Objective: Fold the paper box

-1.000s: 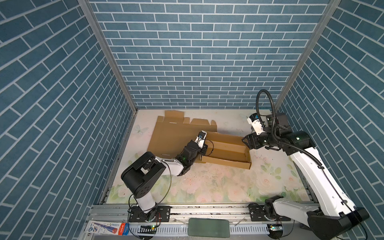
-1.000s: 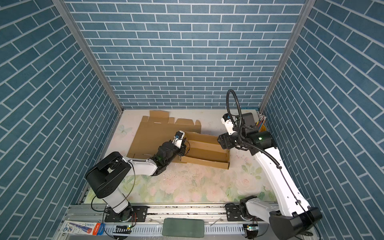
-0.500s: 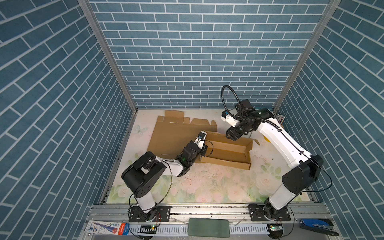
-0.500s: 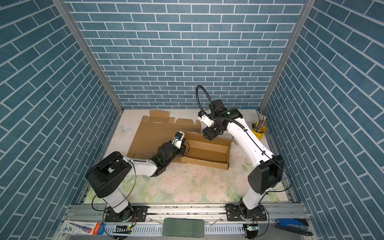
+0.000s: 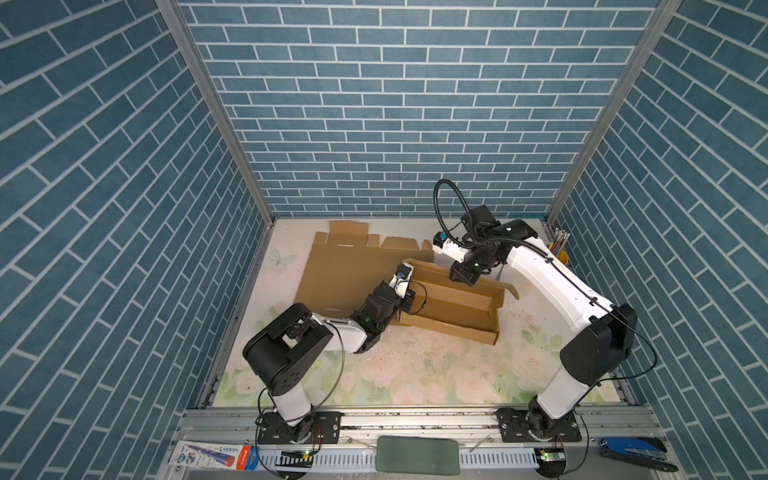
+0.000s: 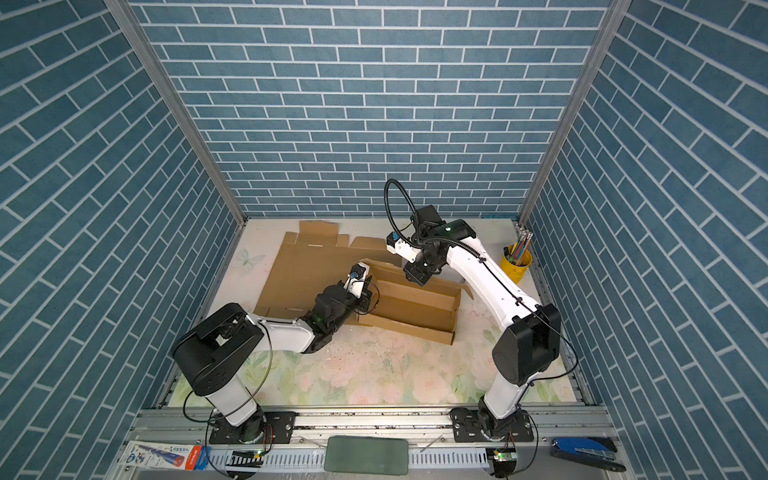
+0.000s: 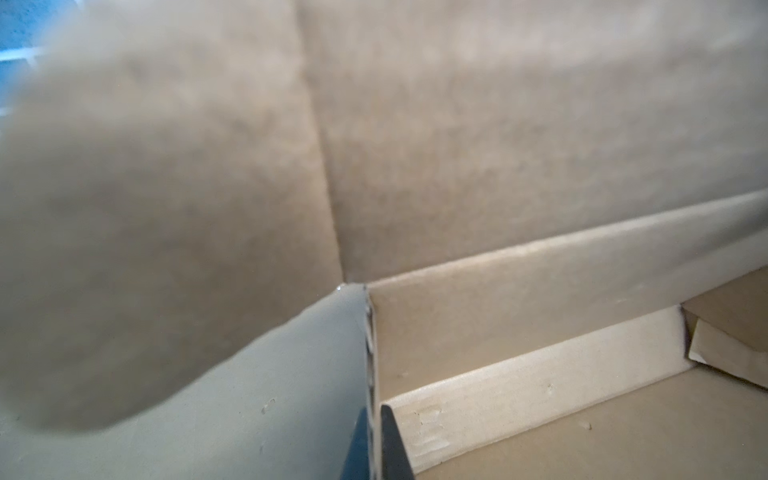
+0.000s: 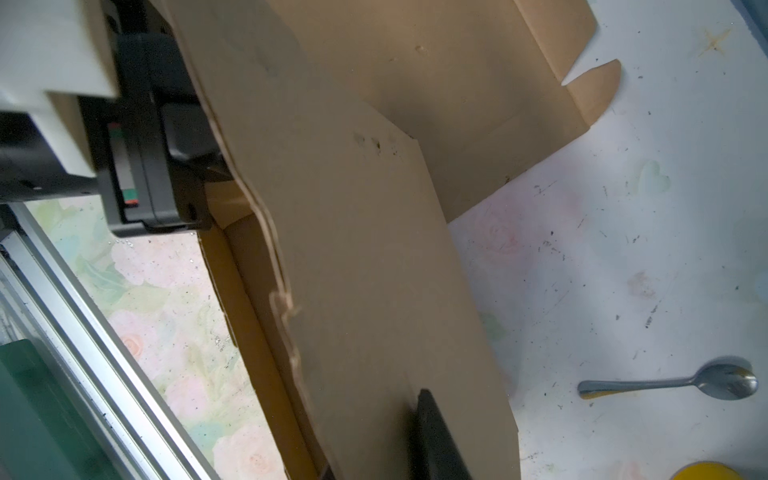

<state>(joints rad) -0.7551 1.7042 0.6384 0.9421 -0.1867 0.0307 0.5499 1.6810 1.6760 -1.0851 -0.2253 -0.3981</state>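
Where blue brick walls (image 5: 395, 104) enclose the floral mat (image 5: 415, 365) — left gripper (image 7: 375, 432) clamped on paper box (image 5: 453, 309); right gripper (image 5: 462, 276), closure unclear.

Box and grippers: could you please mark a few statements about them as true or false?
1. The left gripper is clamped on an end wall of the box. True.
2. The lid is closed over the box. False: it lies open and flat on the table.
3. A spoon lies on the table outside the box. True.
4. The yellow cup stands inside the box. False: it stands apart from the box, in the table's far right corner.
5. The right gripper hangs over bare table, away from the box. False: it is at the box's far wall.
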